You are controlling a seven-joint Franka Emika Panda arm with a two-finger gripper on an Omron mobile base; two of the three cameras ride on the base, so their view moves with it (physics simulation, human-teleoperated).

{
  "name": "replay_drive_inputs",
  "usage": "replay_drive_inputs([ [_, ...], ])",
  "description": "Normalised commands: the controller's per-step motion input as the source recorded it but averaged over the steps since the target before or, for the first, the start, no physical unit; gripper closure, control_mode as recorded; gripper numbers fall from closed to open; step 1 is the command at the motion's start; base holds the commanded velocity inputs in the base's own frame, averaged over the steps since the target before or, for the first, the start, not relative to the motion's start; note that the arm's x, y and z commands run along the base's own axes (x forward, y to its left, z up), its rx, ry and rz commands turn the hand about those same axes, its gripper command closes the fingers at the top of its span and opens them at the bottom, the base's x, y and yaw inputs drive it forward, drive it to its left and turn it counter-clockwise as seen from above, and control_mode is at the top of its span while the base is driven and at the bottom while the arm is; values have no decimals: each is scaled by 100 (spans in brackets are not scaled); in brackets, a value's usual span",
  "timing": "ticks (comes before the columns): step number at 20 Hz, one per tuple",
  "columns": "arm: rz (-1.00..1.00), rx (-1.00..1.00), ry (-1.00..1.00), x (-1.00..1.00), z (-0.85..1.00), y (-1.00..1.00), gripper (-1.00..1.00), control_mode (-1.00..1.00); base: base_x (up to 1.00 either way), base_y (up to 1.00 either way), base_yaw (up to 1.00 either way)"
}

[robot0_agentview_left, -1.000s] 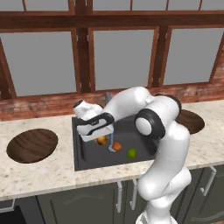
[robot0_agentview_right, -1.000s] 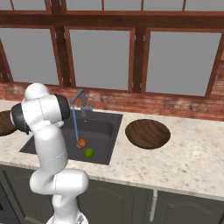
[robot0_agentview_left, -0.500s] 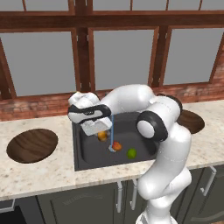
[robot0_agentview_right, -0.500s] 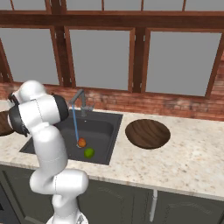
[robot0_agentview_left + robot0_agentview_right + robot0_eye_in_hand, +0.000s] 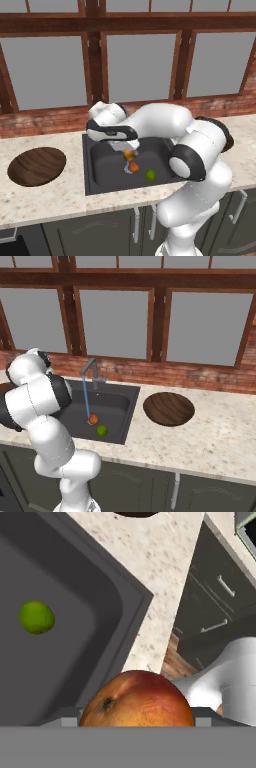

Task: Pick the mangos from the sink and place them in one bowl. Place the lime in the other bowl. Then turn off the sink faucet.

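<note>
My gripper (image 5: 127, 150) hangs over the left part of the dark sink (image 5: 107, 170), shut on an orange-red mango (image 5: 129, 155). In the hand view that mango (image 5: 137, 697) sits between the fingers of the gripper (image 5: 136, 717). A second mango (image 5: 93, 419) lies on the sink (image 5: 117, 403) floor under the running water. The green lime (image 5: 102, 430) rests just in front of it, also seen in the left base view (image 5: 150, 175) and the hand view (image 5: 36, 617). The grey faucet (image 5: 90, 368) stands at the back rim. One wooden bowl (image 5: 37, 165) sits left of the sink, the other bowl (image 5: 168, 408) right of it.
Speckled stone counter (image 5: 55, 200) runs around the sink, with dark cabinet doors (image 5: 210, 612) below its front edge. A brick ledge and wood-framed windows (image 5: 117, 321) rise behind the faucet. My own arm (image 5: 165, 120) arches over the basin's right half.
The hand has risen above the sink floor with the mango in its grip. The second mango and the lime lie where they were.
</note>
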Motion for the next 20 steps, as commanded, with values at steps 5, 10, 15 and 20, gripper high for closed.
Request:
replay_drive_inputs([
  [5,21,0,-43,-50,26,-80,100,-100,0,0,0],
  [10,19,6,-16,-62,78,-75,100,-100,0,0,0],
  [15,18,14,-1,-74,66,-86,100,-100,0,0,0],
  [20,16,14,-2,-57,36,-96,100,-100,0,0,0],
])
